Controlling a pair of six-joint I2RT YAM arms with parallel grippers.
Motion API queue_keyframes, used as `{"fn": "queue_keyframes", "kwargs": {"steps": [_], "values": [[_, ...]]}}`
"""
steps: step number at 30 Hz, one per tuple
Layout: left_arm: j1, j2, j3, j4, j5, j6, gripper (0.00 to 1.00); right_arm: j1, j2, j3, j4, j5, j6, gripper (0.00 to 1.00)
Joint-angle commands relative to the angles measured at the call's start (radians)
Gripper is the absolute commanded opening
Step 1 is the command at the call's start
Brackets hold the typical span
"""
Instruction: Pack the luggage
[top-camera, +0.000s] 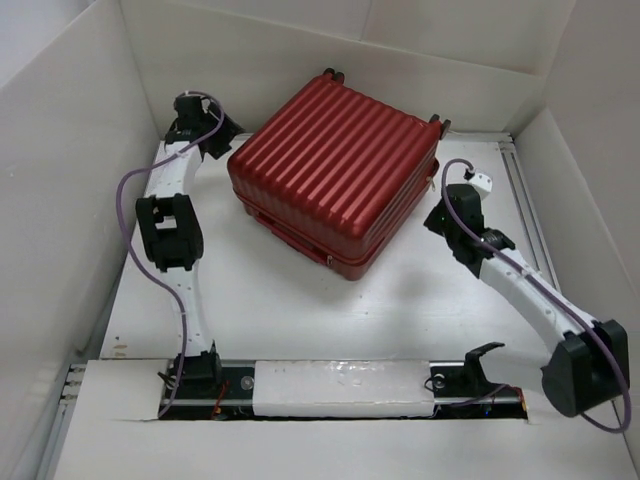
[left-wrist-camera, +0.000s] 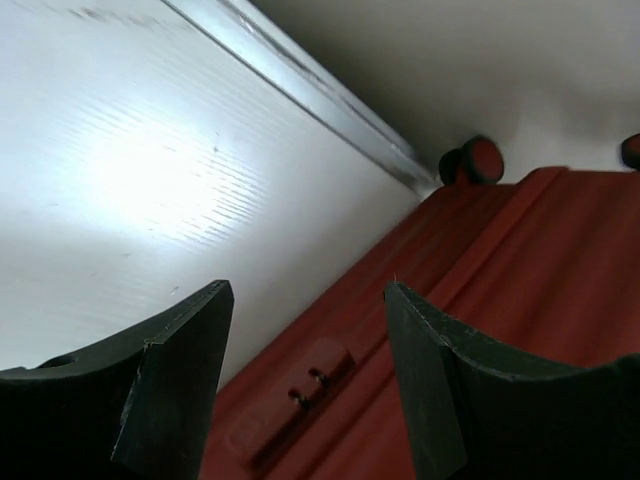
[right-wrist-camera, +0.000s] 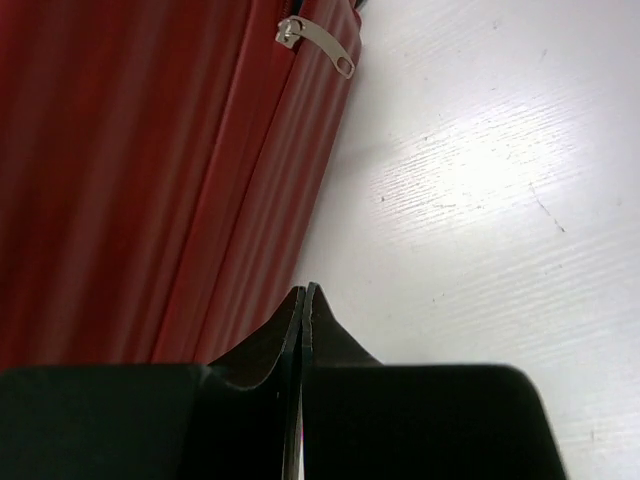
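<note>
I can read no text, brand, number or sign in any of my three views. The luggage (top-camera: 335, 170) shell, its zipper pull (right-wrist-camera: 318, 47) and the tabletop (top-camera: 300, 315) show me nothing legible.

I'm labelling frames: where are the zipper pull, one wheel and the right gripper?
zipper pull (right-wrist-camera: 318, 46), right wrist view, metal tab.
wheel (left-wrist-camera: 483, 158), left wrist view, red face.
right gripper (right-wrist-camera: 303, 293), right wrist view, closed fingertips.

Your top view looks down from above and behind the arm bases (top-camera: 195, 372), which sit along the bottom edge, with the luggage (top-camera: 335, 175) at upper centre. Your left wrist view sits close, looking past its fingers (left-wrist-camera: 175, 380) along the luggage's side toward a wheel (left-wrist-camera: 480, 158) at upper right. Your right wrist view hugs the table (right-wrist-camera: 480, 200), with luggage filling its left. All three share the luggage.
</note>
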Motion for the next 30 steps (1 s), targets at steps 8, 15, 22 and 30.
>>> {"fn": "queue_keyframes", "kwargs": {"steps": [8,15,22,30], "values": [[-0.158,-0.043,-0.167,0.114,0.192,0.003,0.58,-0.031,0.299,0.167,0.240,-0.336,-0.140,0.00],[-0.297,-0.497,-0.997,0.757,0.157,-0.290,0.54,0.135,0.348,0.173,0.265,-0.373,-0.177,0.00],[-0.445,-1.039,-1.380,0.768,0.005,-0.258,0.54,0.201,0.244,0.061,0.306,-0.499,-0.208,0.00],[-0.539,-1.438,-1.553,0.582,-0.024,-0.247,0.55,0.246,0.229,0.128,0.239,-0.492,-0.223,0.00]]}}
